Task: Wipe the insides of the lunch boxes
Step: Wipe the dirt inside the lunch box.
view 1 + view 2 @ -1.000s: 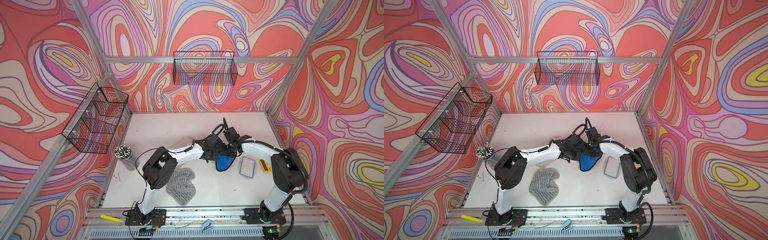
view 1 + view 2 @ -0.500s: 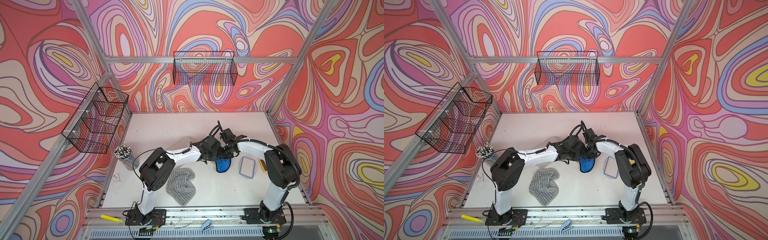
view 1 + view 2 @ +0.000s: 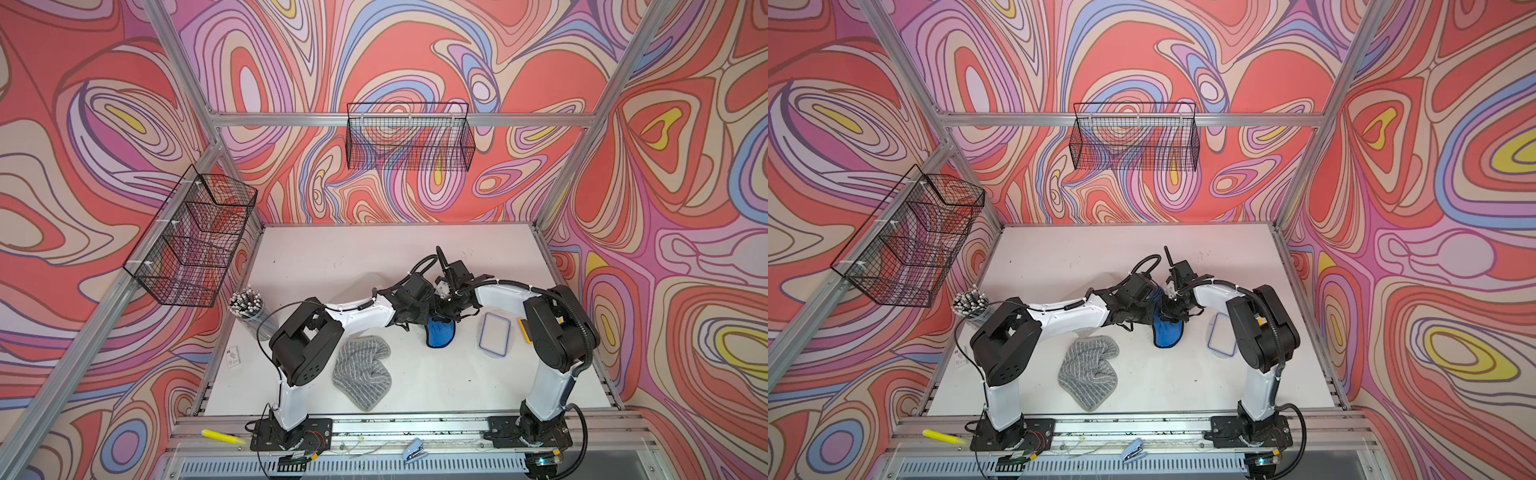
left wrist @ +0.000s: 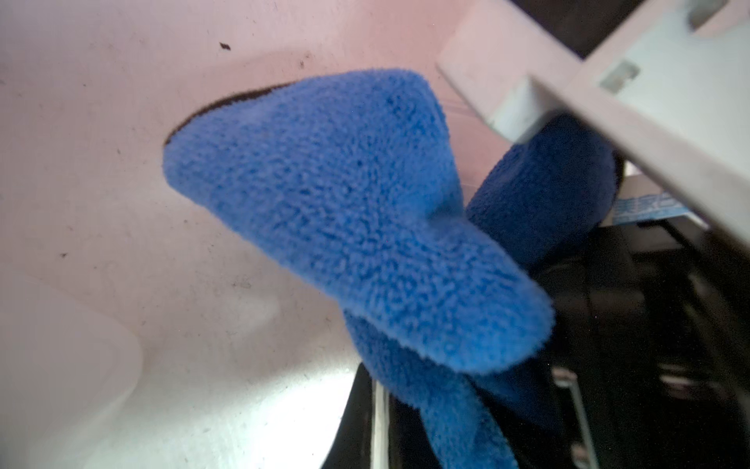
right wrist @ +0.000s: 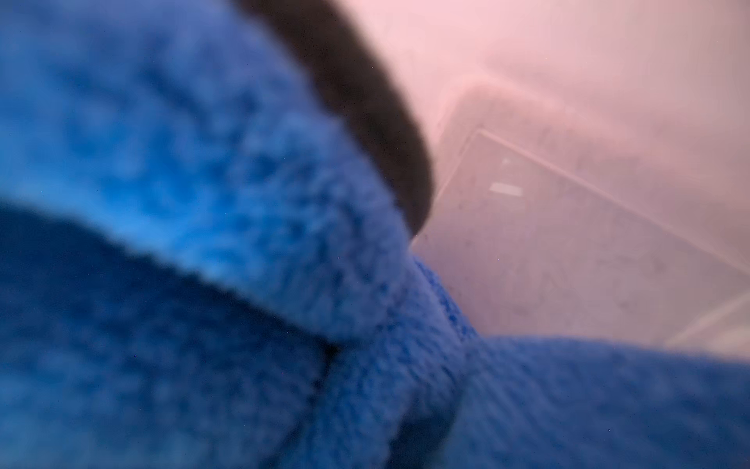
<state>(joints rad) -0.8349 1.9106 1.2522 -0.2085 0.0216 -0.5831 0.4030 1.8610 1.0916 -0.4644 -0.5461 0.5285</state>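
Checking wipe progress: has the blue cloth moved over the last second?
Yes. The blue cloth shifted slightly away from the blue-rimmed lid; the gap widened in both top views.

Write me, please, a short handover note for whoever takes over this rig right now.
Left gripper: shut. Right gripper: shut. They meet mid-table; the blue cloth hangs from that spot, and which one grips it is hidden.
Lunch boxes: a clear tub shows faintly behind the left forearm; the smaller one I cannot place.
Blue-rimmed lid lies by the right arm; grey cloth lies nearer the front edge.
Done: no wiping that I can confirm. Left: wipe both insides.
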